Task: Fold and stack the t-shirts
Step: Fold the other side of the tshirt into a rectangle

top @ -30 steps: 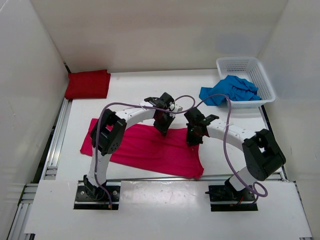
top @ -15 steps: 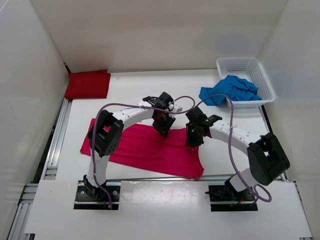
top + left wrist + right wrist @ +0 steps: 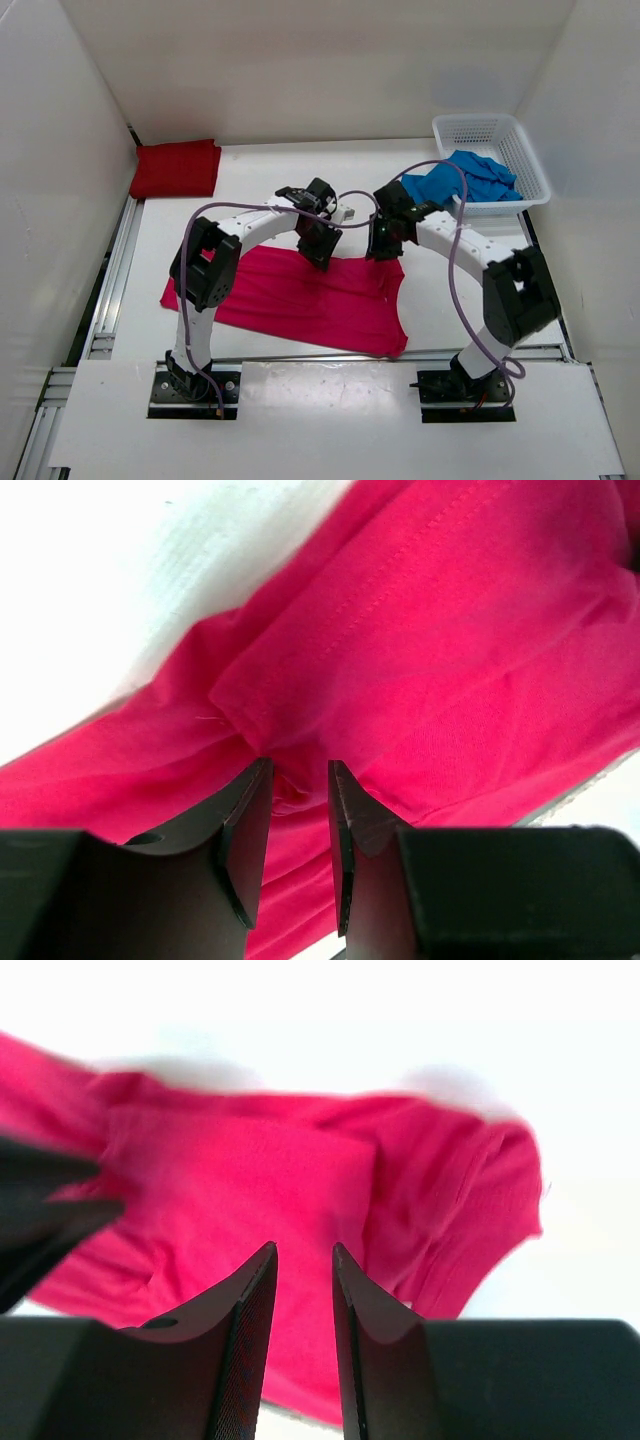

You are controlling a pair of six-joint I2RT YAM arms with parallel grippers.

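**Left gripper** (image 3: 298, 770): the black fingers (image 3: 245, 830) stand a narrow gap apart. A small ridge of cloth rises between the tips and is not squeezed flat. The tips sit low on the far edge of the bright pink-magenta fabric t-shirt (image 3: 300, 300), near its middle.

**Right gripper** (image 3: 303, 1250): the fingers (image 3: 245, 1320) are narrowly parted and hold nothing. They hang above the far right corner of the pink-magenta t-shirt, clear of the cloth. Beneath them a doubled layer lies on the shirt body.

**Task items:**
- The pink-magenta t-shirt lies spread on the white table (image 3: 250, 190).
- The dark red t-shirt (image 3: 176, 168) lies folded, well apart, far-left of the pink-magenta t-shirt.
- The crumpled bright blue t-shirt (image 3: 460, 180) lies far-right of the pink-magenta t-shirt, spilling over the left rim of the white plastic mesh basket (image 3: 535, 165).
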